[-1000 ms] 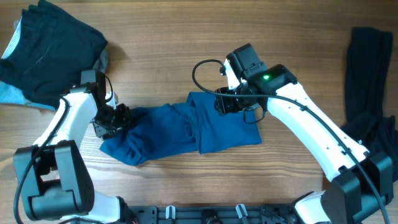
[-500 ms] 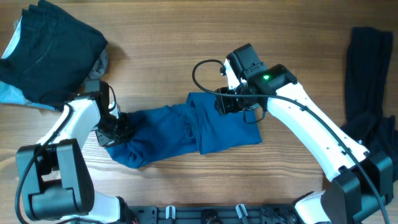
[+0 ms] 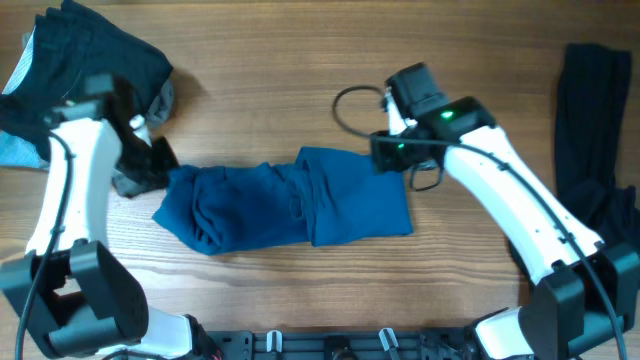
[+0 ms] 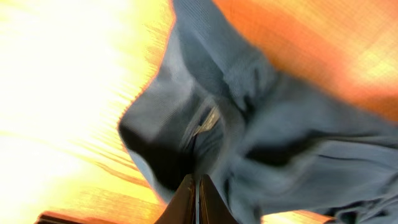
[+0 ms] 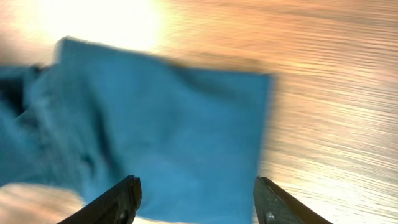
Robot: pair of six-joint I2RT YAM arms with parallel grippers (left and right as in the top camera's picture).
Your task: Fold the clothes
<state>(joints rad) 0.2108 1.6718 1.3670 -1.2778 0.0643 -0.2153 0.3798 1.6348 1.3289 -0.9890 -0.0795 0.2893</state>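
Lying crumpled across the middle of the tabletop (image 3: pixel 260 90) was the deep-blue top (image 3: pixel 290 205). The left fingers (image 4: pixel 186 205) were clenched together at its left end. The right fingers (image 5: pixel 118 200) stood apart above its right edge.

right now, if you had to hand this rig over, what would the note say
Left gripper: shut at the crumpled left end of the blue top; cannot tell if cloth is pinched.
Right gripper: open above the top's flat right end, holding nothing.
Dark pile sits at the far-left corner of the table; black garment lies along its right edge.
Done: the top's right half lies flat.
Left: smooth and fold the bunched half, then the other clothes.
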